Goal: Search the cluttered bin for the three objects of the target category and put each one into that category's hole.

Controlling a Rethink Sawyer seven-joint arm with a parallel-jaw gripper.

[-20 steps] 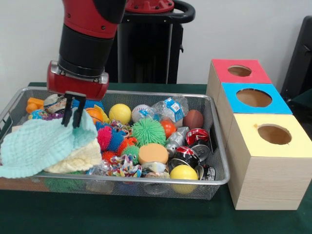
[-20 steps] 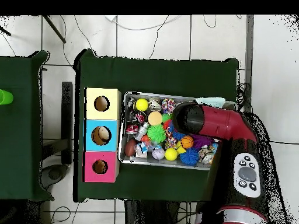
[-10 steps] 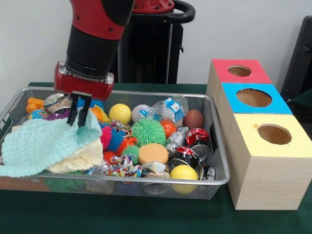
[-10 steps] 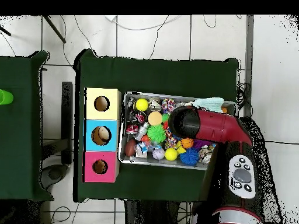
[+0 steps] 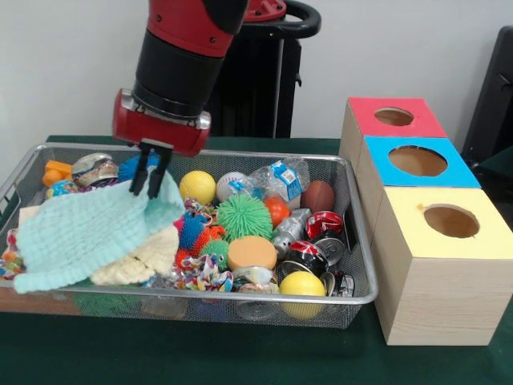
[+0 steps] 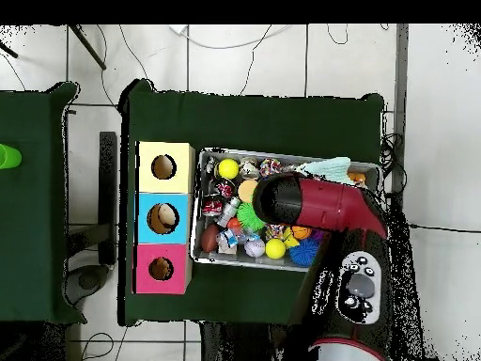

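Jaws pinched on the mint cloth [image 5: 88,228], which drapes over toys beside the green spiky ball [image 5: 244,216].

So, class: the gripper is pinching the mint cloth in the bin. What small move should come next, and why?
Probably lift a little higher: the gripper is shut on the mint cloth, which drapes over the yellow cloth in the bin.

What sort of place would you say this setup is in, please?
Probably a robotics lab or test room. A table under green cloth carries a wire bin crammed with toys and cans beside three wooden boxes with coloured, holed tops; loose cables trail over the tiled floor.
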